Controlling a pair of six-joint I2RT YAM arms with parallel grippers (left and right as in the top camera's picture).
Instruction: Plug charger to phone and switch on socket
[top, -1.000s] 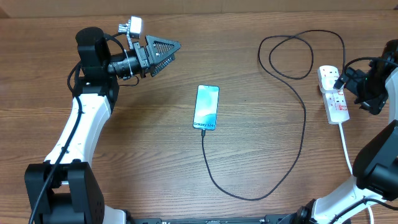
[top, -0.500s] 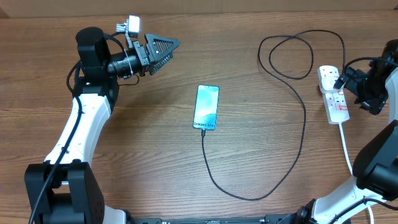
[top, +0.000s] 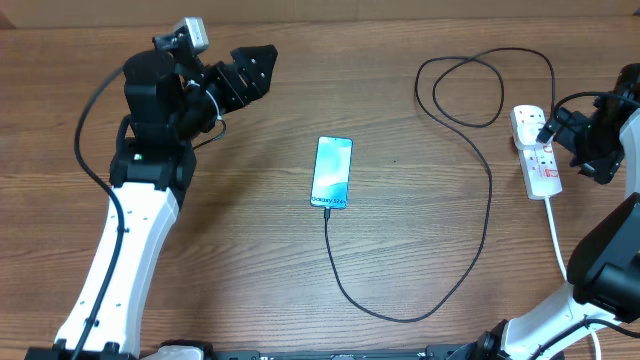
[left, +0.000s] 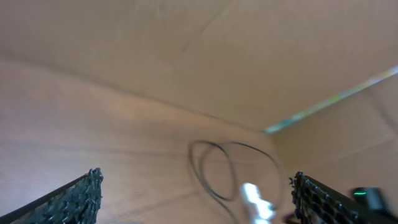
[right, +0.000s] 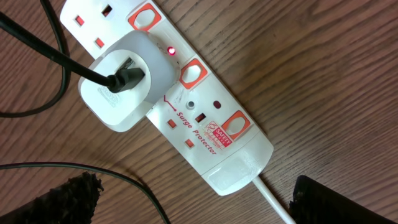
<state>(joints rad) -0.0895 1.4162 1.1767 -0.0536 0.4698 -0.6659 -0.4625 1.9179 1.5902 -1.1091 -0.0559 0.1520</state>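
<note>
The phone (top: 332, 171) lies flat mid-table with its light blue screen up. The thin black charger cable (top: 489, 200) meets the phone's bottom edge, curves right, loops at the back and ends at a white adapter (right: 121, 90) seated in the socket (top: 536, 152). In the right wrist view the socket (right: 205, 124) shows red switches and a small red light (right: 171, 51). My right gripper (top: 582, 145) hovers over the socket, open and empty (right: 193, 193). My left gripper (top: 258, 68) is raised at the back left, open and empty (left: 196, 185).
The socket's thick white cord (top: 555, 240) runs toward the front right edge. The left wrist view is blurred; it shows the cable loops (left: 227, 168) and the socket (left: 255, 198) far off.
My left arm has swung and lifted, and its gripper has turned up and toward the back. The right arm, phone and cable have not moved.
</note>
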